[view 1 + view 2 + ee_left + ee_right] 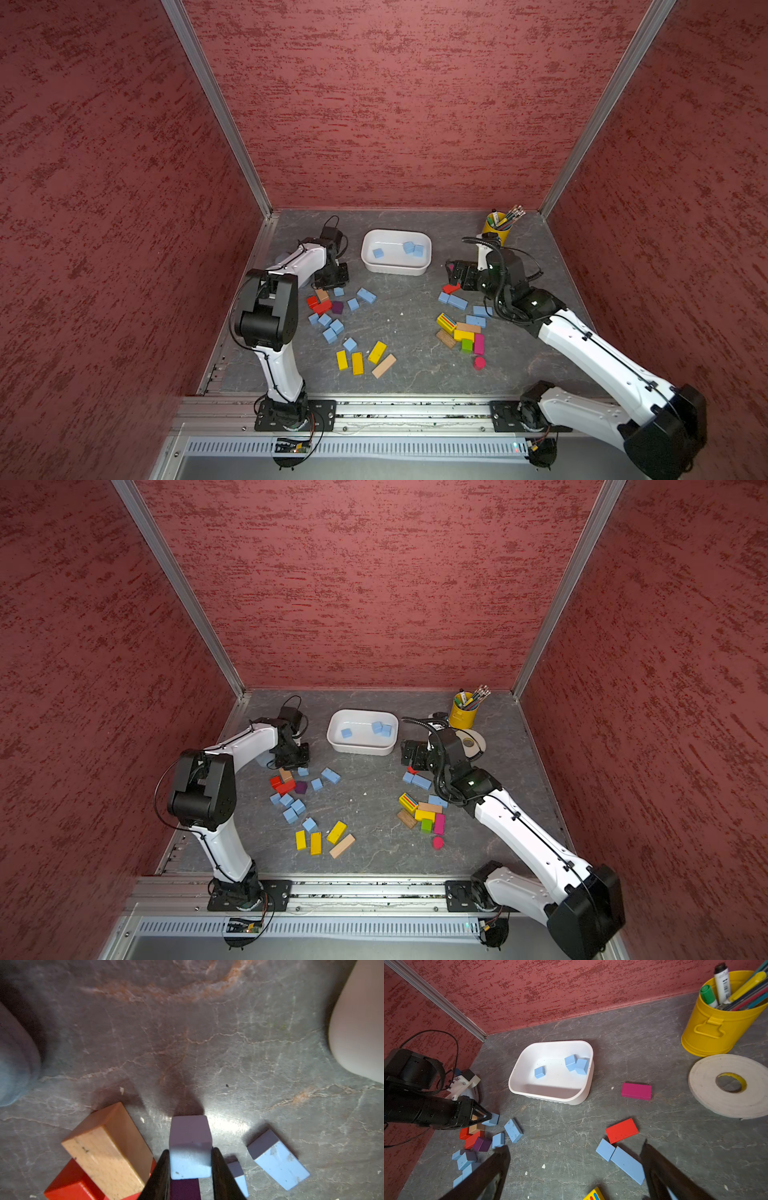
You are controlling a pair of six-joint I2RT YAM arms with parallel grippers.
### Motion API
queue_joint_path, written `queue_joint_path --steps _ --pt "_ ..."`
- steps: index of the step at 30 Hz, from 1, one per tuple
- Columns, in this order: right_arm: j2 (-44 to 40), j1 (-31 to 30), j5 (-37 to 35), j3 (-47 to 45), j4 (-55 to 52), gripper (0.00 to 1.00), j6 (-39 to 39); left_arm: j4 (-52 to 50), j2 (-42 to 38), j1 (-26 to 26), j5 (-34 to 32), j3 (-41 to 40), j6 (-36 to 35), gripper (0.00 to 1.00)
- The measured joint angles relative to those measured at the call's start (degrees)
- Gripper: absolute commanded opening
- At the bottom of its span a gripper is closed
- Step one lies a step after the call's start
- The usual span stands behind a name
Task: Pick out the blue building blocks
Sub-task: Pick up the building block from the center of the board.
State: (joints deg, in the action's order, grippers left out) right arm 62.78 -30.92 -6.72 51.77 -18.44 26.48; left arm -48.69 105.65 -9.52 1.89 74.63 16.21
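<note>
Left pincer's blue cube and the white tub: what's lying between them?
Nothing. Only bare grey tabletop separates the blue cube, gripped in the left pincer, from the white tub. The right wrist view shows this most clearly.

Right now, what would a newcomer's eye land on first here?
A white tub at back centre holds three blue cubes. By the left pile of mixed blocks, the left gripper is shut on another blue cube; the right gripper hangs open by the right pile.

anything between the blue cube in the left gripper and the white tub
Nothing visible. The left gripper is shut on the blue cube, and only bare table lies between it and the white tub.
</note>
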Motion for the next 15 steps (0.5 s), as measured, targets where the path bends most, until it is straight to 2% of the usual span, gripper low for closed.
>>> queue_joint_path --steps 6,15 --pt "0.00 0.00 0.00 -0.11 0.09 0.99 0.00 -0.42 -3.15 -0.83 2.49 1.81 1.01 0.19" --pt "0.00 0.00 0.00 -0.35 0.13 0.99 0.00 -0.37 -4.39 -6.99 6.95 13.07 3.76 0.19"
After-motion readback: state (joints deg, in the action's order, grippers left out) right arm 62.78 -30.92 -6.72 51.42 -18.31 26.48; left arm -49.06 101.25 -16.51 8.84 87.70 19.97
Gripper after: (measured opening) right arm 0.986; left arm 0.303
